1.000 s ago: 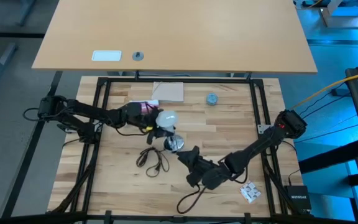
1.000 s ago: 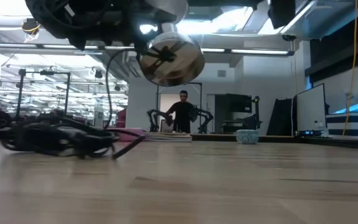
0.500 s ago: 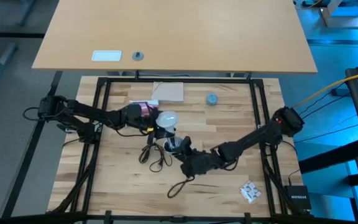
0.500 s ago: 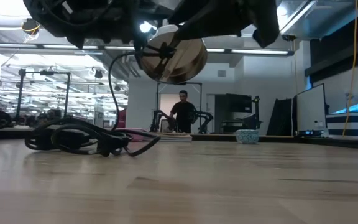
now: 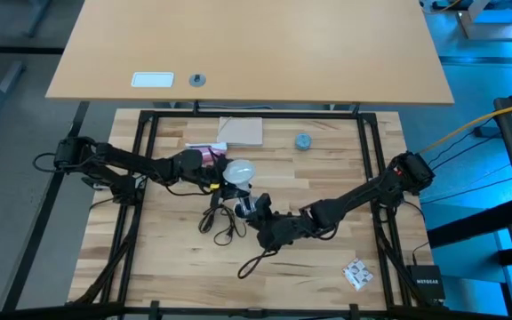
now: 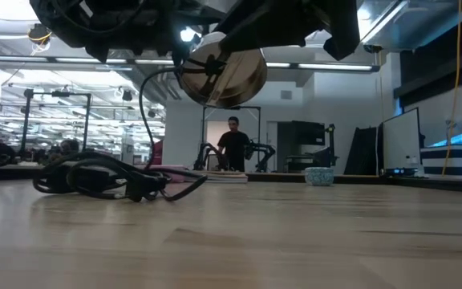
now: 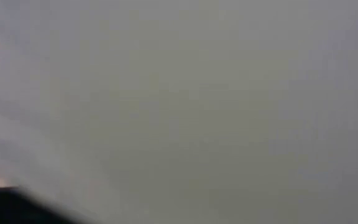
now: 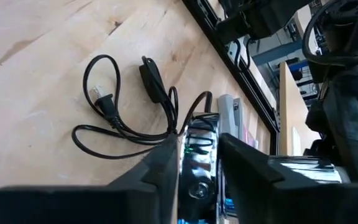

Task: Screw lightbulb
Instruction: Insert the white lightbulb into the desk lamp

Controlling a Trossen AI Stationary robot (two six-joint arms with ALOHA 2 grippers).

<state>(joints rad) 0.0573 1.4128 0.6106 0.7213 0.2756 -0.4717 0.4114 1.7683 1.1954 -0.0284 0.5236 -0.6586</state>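
- The lightbulb (image 5: 239,168) was seen near the middle of the wooden desk (image 5: 327,169), lifted off the surface and gripped by the left tool (image 5: 223,174), whose fingers were clamped tight on it.
- In the left wrist view pretty much nothing but a pale grey blur was shown, so the bulb was likely right up against the lens, though that couldn't be confirmed.
- The silvery socket (image 5: 251,206) was found just below the bulb in the high view, pinched between the two dark fingers (image 8: 157,171) of the right tool (image 5: 258,212); the fingers were closed against its sides.
- In the low view the socket (image 6: 221,75) was seen hanging well above the desk, its round shiny face turned toward the camera.
- Whether the bulb's screw base was actually touching the socket couldn't be told.
- The black cord (image 8: 126,118) was left trailing from the socket down onto the desk, with its plug (image 8: 102,99) and inline switch (image 8: 152,77) lying in loose loops beside it.
- A small blue-grey cap (image 5: 303,140) was spotted well apart, toward the far side of the desk.
- A person (image 6: 233,146) was visible in the room behind the desk.
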